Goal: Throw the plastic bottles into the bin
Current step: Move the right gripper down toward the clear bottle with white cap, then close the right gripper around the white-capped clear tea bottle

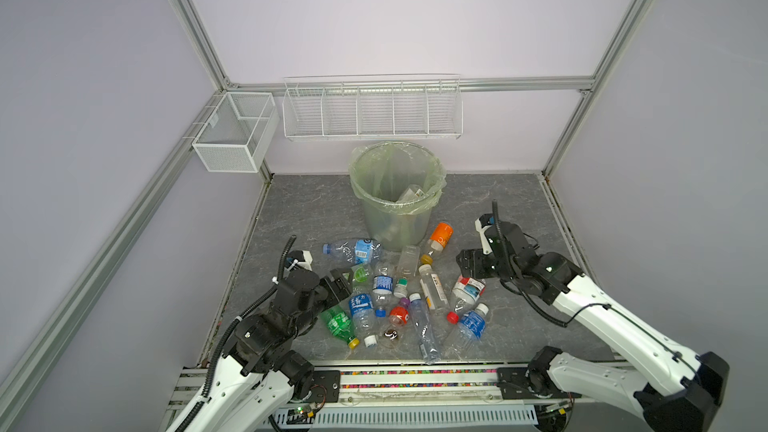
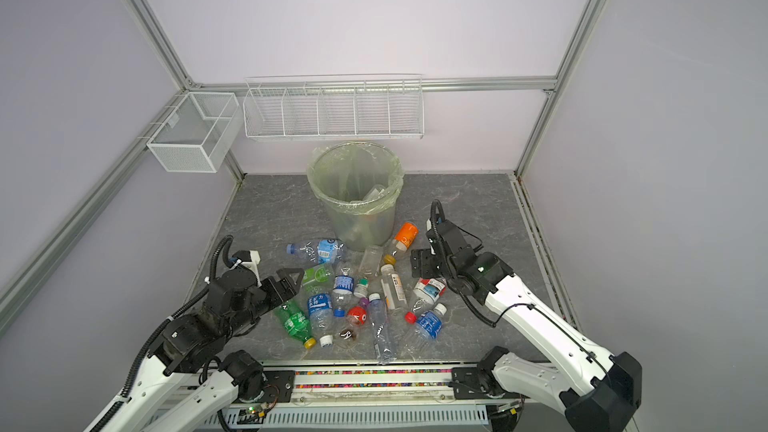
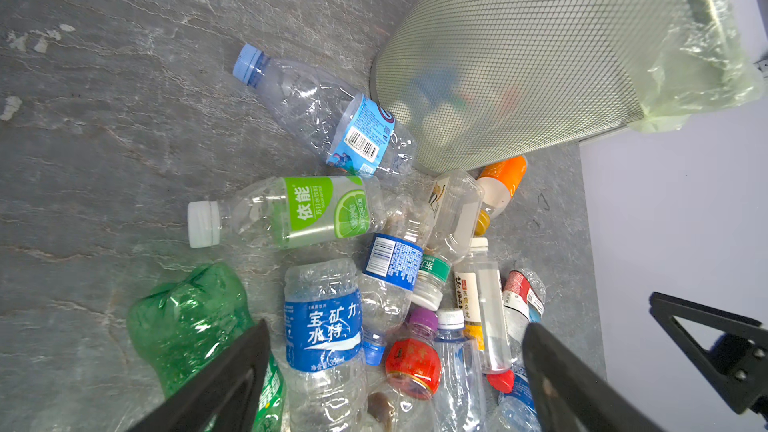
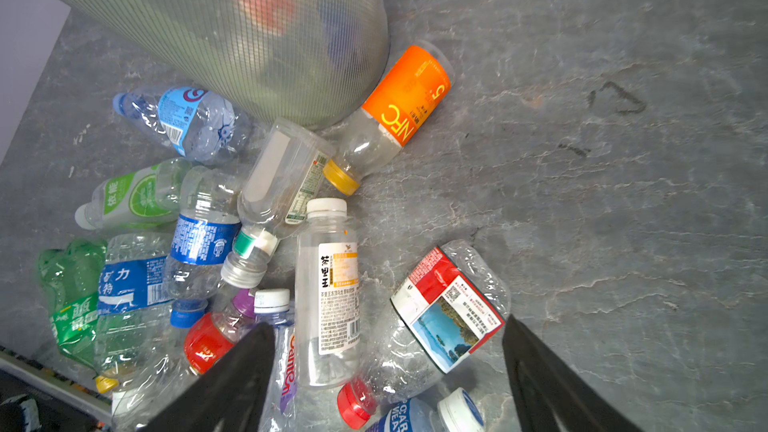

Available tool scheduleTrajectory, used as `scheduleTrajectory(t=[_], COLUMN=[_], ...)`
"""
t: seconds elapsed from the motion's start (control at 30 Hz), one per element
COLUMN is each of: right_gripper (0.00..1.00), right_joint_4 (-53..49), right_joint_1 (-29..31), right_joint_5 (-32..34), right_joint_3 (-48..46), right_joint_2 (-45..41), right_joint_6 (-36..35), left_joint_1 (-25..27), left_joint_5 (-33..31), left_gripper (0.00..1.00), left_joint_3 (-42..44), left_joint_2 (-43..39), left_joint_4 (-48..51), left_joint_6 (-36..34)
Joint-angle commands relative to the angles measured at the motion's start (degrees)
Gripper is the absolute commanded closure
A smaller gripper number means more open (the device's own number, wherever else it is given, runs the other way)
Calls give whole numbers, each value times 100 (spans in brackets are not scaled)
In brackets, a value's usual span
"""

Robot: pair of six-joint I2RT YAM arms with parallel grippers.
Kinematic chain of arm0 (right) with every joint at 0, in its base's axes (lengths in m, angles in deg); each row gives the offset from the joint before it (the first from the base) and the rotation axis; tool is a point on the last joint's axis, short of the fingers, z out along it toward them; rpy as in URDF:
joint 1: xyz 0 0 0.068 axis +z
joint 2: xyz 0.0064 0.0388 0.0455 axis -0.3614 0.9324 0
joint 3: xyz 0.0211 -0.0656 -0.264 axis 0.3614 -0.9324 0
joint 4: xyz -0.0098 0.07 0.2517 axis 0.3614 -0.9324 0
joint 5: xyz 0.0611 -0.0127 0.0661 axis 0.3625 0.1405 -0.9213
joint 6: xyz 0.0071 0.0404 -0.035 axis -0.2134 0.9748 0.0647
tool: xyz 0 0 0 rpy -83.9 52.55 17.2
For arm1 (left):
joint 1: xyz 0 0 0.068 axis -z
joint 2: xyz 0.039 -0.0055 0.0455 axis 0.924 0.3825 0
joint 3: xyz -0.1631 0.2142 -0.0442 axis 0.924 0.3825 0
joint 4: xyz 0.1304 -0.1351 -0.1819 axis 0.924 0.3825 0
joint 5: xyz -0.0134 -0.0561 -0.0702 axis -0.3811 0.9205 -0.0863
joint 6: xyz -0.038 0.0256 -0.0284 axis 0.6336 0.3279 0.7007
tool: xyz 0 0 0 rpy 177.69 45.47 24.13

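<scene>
Clear crushed plastic bottles (image 1: pixel 361 305) lie by the bin (image 1: pixel 395 218); left tool (image 3: pixel 395 327), right tool (image 4: pixel 387 324) spread.

The right pincer (image 4: pixel 387 323) gapes, seemingly empty, over scattered plastic bottles (image 4: pixel 328 284).

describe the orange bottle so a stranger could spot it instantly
Find the bin, the tall bag-lined bucket at the back of the grey table. Lying on its side by the bin's base, to the right in both top views, is the orange bottle. No other bottle has a bright orange sleeve with a yellow cap.
</scene>
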Motion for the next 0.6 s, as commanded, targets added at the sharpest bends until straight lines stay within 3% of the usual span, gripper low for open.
scheduleTrajectory(t=[0.0, 0.3, 0.57], right_gripper=[12, 0, 16], right_joint_4=[114, 389, 486], right_joint_1=[71, 456, 653], right_joint_5=[-508, -694, -679], right_joint_3=[-143, -64, 231], right_joint_2=[295, 1278, 2377], right_joint_6=[108, 149, 223], left_joint_1=[12, 12, 12], left_joint_5=[32, 25, -14], left_gripper=[6, 6, 6], left_joint_3=[68, 112, 129], left_joint_2=[26, -2, -122], left_joint_4=[-61, -61, 34], left_joint_6=[-15, -14, -8])
